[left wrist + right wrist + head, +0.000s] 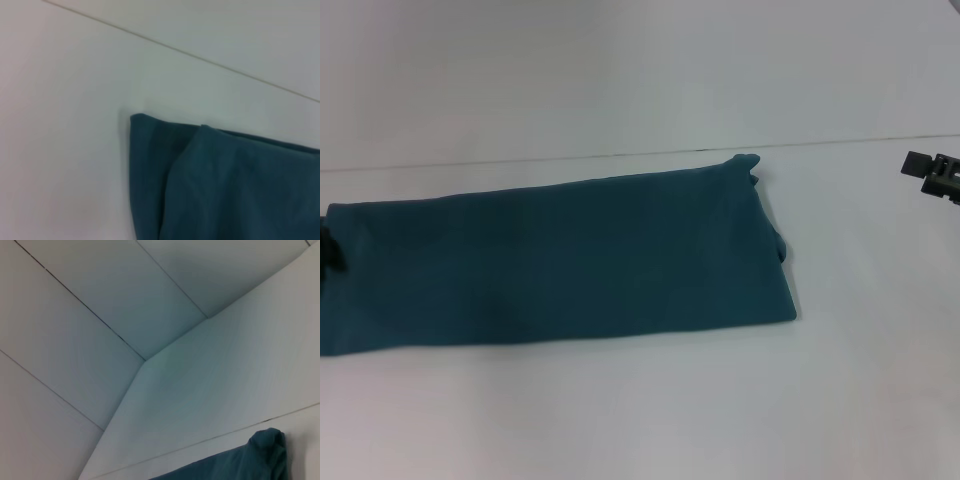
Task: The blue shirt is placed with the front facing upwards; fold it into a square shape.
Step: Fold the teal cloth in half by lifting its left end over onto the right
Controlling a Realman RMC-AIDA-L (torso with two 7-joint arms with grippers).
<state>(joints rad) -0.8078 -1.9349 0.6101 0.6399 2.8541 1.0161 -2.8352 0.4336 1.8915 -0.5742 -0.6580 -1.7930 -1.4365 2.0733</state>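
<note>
The blue shirt (pixel 560 260) lies on the white table (pixel 650 410) as a long folded band, running from the left edge of the head view to right of centre, plain side up with no print showing. A dark part of my left gripper (pixel 328 250) shows at the band's left end, right at the cloth's edge. My right gripper (pixel 932 176) hovers to the far right, well apart from the shirt. The left wrist view shows a layered corner of the shirt (pixel 225 185). In the right wrist view a bunched tip of the shirt (pixel 265 450) shows.
A thin seam (pixel 620 155) crosses the table behind the shirt. White panelled walls (pixel 125 315) stand beyond the table. Bare tabletop lies in front of the shirt and to its right.
</note>
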